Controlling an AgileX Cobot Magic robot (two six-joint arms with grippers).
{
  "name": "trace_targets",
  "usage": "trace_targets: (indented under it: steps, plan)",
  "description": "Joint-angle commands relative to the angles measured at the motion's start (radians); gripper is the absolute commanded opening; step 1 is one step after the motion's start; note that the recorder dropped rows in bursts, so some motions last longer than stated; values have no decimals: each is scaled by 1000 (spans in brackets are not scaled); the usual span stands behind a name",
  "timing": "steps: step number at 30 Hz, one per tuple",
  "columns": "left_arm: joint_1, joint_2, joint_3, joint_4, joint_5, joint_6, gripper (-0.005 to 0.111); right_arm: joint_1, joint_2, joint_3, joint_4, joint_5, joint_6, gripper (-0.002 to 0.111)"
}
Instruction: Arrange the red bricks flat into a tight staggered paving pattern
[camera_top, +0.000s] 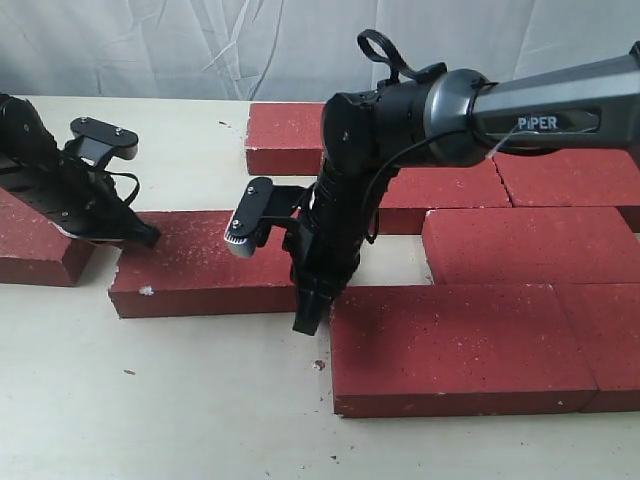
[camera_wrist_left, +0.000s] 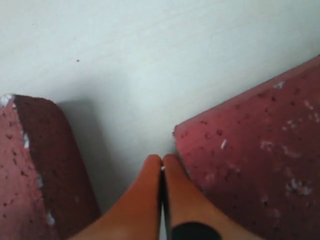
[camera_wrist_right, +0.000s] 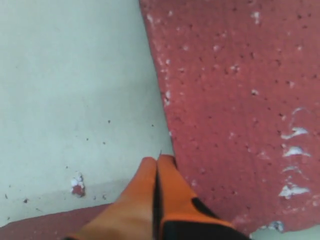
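Several red bricks lie flat on the pale table. A group on the right includes a large front brick (camera_top: 460, 345) (camera_wrist_right: 240, 100) and back-row bricks (camera_top: 530, 245). One loose brick (camera_top: 200, 265) (camera_wrist_left: 260, 150) sits left of centre, and another brick (camera_top: 35, 245) (camera_wrist_left: 30, 170) lies at the far left. My left gripper (camera_top: 150, 238) (camera_wrist_left: 162, 160) is shut and empty, its tips at the loose brick's left corner. My right gripper (camera_top: 308, 322) (camera_wrist_right: 157, 161) is shut and empty, with its tips down in the gap between the loose brick and the front brick, against the loose brick's front edge.
A small red-and-white chip (camera_top: 318, 365) (camera_wrist_right: 77, 185) lies on the table just in front of the right gripper. One brick (camera_top: 285, 135) sits at the back centre. Bare table (camera_top: 180, 400) spreads across the front left. A white sheet hangs behind.
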Motion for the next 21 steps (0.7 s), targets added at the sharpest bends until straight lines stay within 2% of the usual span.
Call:
trace_targets:
  steps: [1, 7, 11, 16, 21]
  plan:
    - [-8, 2, 1, -15, -24, 4, 0, -4, -17, -2, -7, 47, 7, -1]
    - [-10, 2, 1, -18, -31, 17, 0, -5, -83, -2, 8, 101, 40, -1]
    - [-25, 7, 1, -32, -45, 22, 0, -23, -114, -2, -42, 76, 146, -1]
    - [-59, 7, 1, -35, -67, 41, 0, -112, -121, 0, -59, -13, 267, -1]
    - [-68, 7, 1, -45, -83, 42, 0, -188, -121, 11, -52, -28, 290, -1]
